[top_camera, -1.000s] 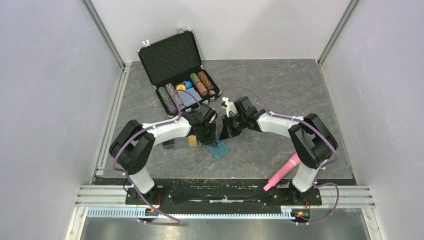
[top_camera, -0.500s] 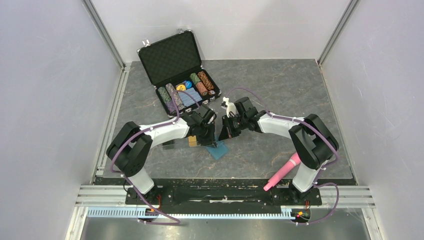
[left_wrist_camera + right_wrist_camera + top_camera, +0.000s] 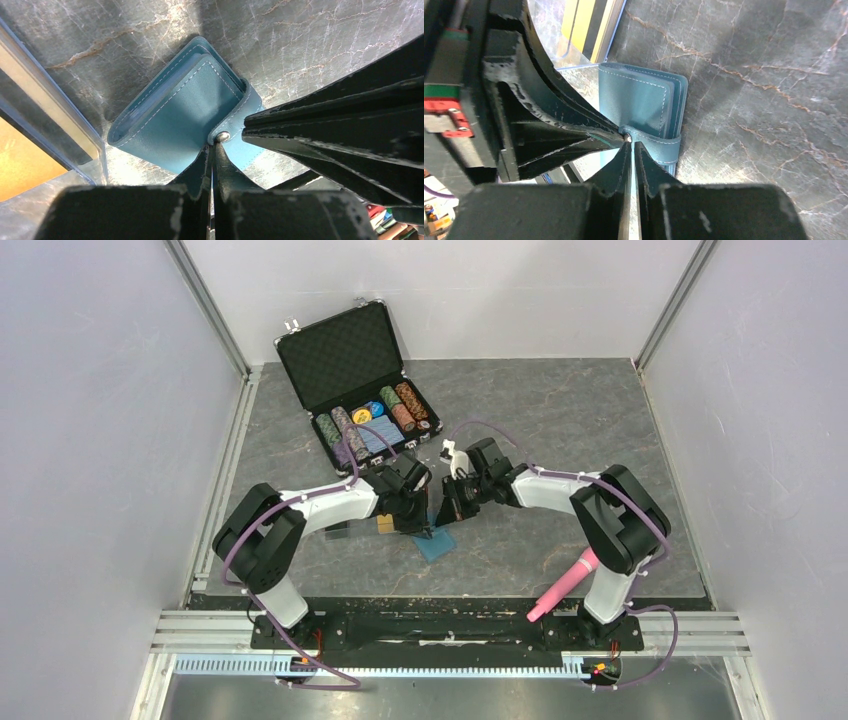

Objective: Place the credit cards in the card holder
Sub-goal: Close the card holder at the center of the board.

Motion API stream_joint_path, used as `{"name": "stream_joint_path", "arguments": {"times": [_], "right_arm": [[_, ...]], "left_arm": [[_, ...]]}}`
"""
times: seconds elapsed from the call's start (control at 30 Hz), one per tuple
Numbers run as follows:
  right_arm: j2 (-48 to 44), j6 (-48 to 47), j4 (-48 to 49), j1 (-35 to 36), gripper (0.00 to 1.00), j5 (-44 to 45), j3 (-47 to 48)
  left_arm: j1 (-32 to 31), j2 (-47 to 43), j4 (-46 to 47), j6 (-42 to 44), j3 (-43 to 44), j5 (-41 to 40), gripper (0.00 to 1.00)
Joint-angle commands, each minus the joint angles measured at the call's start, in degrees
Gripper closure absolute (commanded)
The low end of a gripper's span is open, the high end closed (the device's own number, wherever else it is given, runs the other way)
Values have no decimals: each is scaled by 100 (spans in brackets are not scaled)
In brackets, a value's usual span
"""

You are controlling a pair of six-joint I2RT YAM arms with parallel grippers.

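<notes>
Both my pairs of jaws sit closed at the snap tab of the soft, light card holder, its natural handle.

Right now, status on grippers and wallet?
Left gripper, right gripper shut, tips at wallet snap. Wallet closed, flat on table. Gold card alongside, in clear box.

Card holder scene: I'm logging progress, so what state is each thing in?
card holder, folded shut, strap over its front
left hand, shut, tips at the snap
right hand, shut, tips at the snap
credit cards, in clear plastic box, outside the holder
chip briefcase, open, lid raised
</notes>
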Motion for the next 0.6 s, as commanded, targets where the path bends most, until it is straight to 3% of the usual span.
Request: {"name": "stream_joint_path", "arguments": {"times": [0.0,0.17,0.43,0.57], "right_arm": [[196,-68,85,96,93,-192,-19],[463,-170,17,127,94,-133,26],[846,-888,-1065,284,97,793,350],[623,-770,-861,265,96,577,347]], "left_arm": [[-41,100,35,-182,-122,18,98],[-41,212,148,-174,-122,77,98],[-41,350,165,-107,20,99,98],[-41,173,145,-52,99,62,98]]}}
